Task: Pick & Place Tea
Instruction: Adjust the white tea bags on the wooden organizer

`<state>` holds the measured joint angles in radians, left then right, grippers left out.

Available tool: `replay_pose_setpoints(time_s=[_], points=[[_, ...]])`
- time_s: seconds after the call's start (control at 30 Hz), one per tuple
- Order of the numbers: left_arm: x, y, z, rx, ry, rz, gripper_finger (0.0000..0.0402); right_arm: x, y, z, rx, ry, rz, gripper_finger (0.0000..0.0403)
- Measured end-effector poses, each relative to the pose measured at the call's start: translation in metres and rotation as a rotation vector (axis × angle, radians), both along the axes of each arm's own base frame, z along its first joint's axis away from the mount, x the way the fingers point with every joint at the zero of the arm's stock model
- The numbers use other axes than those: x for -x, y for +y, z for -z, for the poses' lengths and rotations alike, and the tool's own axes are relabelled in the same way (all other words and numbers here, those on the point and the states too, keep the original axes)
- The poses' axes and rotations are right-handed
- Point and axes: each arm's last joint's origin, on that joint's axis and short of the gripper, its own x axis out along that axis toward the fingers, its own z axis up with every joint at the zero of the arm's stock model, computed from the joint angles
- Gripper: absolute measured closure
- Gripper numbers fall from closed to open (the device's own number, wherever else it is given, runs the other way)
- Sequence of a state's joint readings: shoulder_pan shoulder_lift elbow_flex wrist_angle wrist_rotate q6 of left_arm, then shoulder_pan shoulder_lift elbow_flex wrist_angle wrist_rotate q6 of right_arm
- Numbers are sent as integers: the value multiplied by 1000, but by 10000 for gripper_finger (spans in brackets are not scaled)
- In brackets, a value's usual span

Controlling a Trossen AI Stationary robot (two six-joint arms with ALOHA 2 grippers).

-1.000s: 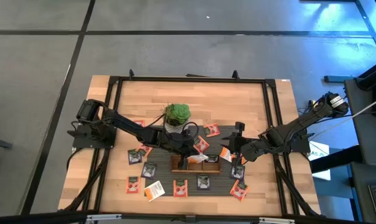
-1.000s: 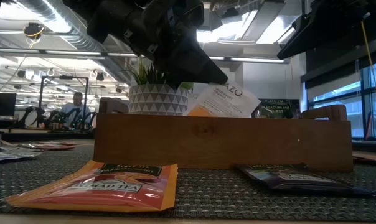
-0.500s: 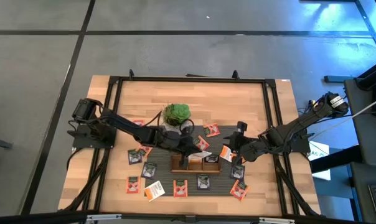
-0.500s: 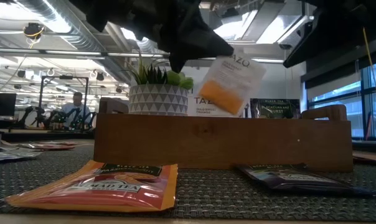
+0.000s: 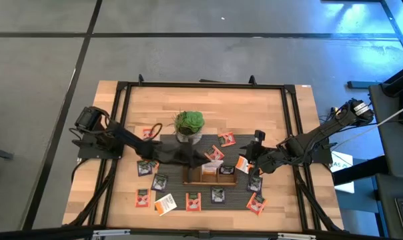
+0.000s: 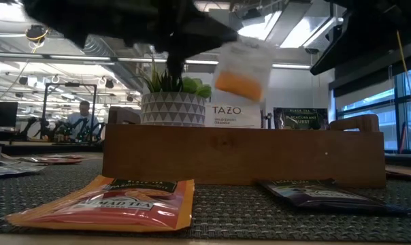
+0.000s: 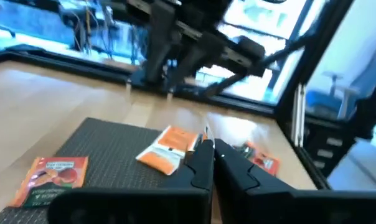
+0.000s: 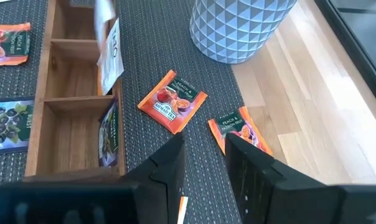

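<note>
The left gripper (image 7: 211, 149) has its fingers pinched nearly together on a small flat white sachet with an orange patch (image 6: 243, 68). Against half a second ago it has drawn up and back, and the sachet has risen with it, now hanging clear above the long brown three-compartment wooden tray (image 6: 239, 156). A second white-and-orange sachet (image 6: 235, 114), earlier masked, now shows standing upright in the tray below the gripper.

The held sachet is smeared by motion. In the left wrist view only a thin sliver shows between the fingers. The gripper itself is a dark blur in the low view.

An orange-red sachet (image 6: 107, 201) and a dark one (image 6: 314, 192) lie flat on the mat beside the tray. The right gripper (image 8: 206, 168) waits past the tray's far end, fingers apart, holding nothing.
</note>
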<state>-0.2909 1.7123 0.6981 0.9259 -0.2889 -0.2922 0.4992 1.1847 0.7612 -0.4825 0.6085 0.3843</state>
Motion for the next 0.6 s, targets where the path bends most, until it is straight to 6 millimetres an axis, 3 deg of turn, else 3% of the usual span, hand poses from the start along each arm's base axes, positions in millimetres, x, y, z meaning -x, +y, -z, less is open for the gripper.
replay_pose_setpoints(time_s=[0.17,0.6], points=[[17,-9,8,21,-71,2,399,0,0,0,0,-2,1,286],[9,-16,37,38,-119,-27,399,-1,-2,-2,54,-43,59,286]])
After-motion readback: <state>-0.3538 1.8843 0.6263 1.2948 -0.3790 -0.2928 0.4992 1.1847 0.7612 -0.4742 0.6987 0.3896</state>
